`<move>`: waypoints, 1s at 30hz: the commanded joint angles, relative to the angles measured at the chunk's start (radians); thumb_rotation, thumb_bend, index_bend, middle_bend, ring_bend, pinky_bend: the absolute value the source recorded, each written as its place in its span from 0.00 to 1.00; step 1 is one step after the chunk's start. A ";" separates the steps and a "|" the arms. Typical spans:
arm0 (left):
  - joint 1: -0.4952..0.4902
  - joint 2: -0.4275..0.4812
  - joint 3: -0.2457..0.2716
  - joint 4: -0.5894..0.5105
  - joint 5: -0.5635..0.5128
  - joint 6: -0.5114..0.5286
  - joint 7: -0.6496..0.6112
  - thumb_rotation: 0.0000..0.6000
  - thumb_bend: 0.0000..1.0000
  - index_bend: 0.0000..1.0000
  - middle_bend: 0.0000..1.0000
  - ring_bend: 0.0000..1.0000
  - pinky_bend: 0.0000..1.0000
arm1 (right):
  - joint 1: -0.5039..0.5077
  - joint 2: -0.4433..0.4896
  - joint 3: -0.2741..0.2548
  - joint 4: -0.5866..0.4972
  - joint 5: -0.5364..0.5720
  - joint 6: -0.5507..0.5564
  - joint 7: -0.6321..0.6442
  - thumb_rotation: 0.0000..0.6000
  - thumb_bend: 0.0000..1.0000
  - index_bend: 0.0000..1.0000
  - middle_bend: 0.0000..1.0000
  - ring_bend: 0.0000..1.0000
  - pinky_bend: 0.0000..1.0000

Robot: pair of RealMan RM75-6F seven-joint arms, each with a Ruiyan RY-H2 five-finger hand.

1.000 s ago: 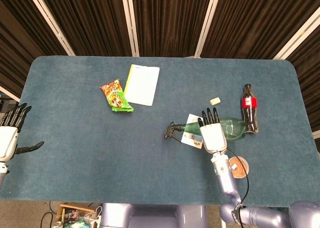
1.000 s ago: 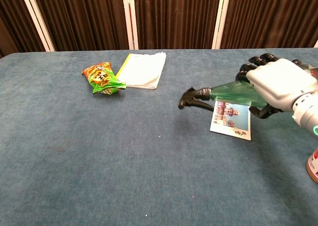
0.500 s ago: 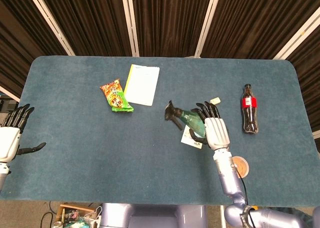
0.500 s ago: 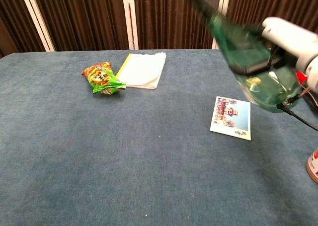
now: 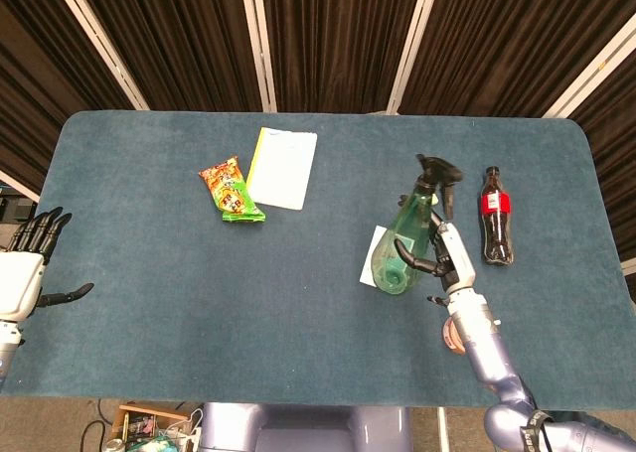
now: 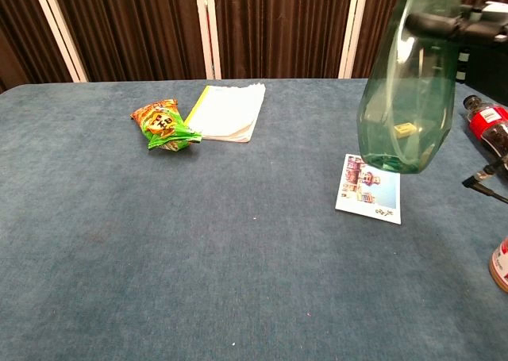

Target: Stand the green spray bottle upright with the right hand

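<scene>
Right hand grasps the green spray bottle, dark fingers wrapped around its body, at the right of centre in the head view. That bottle is close to upright, black trigger head toward the top of the frame; in the chest view its base hangs clear above the tabletop, over the upper edge of a picture card lying flat on the cloth. The hand's fingers and a sliver of its white casing show at the upper right corner of the chest view. Left hand sits at the far left edge of the head view, over the table's edge, released, fingers apart and holding nothing.

The table is covered in blue-grey carpet-like cloth with rounded corners. On it, left of centre, lie a snack packet and, just beside it, a pale notebook. A cola bottle lies on its side right of the spray bottle, with a small pale eraser-like block seen through the green plastic in the chest view. A red-and-white can shows at the lower right edge. Behind the table hang dark pleated curtains crossed by pale slats.
</scene>
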 commanded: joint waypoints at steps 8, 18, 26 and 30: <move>-0.004 -0.002 0.006 -0.001 0.005 -0.009 0.010 1.00 0.07 0.00 0.00 0.00 0.09 | -0.054 -0.204 -0.090 0.339 -0.305 0.255 0.292 1.00 0.49 0.88 0.16 0.00 0.00; -0.003 0.001 0.009 -0.001 0.011 -0.006 0.003 1.00 0.07 0.00 0.00 0.00 0.09 | -0.052 -0.433 -0.132 0.665 -0.364 0.486 0.334 1.00 0.49 0.88 0.16 0.00 0.00; -0.002 0.005 0.011 0.000 0.017 -0.001 -0.007 1.00 0.07 0.00 0.00 0.00 0.09 | -0.041 -0.546 -0.169 0.834 -0.375 0.558 0.336 1.00 0.49 0.88 0.16 0.00 0.00; -0.002 0.008 0.012 0.001 0.020 0.002 -0.017 1.00 0.07 0.00 0.00 0.00 0.09 | -0.030 -0.582 -0.182 0.891 -0.379 0.574 0.326 1.00 0.49 0.88 0.16 0.00 0.00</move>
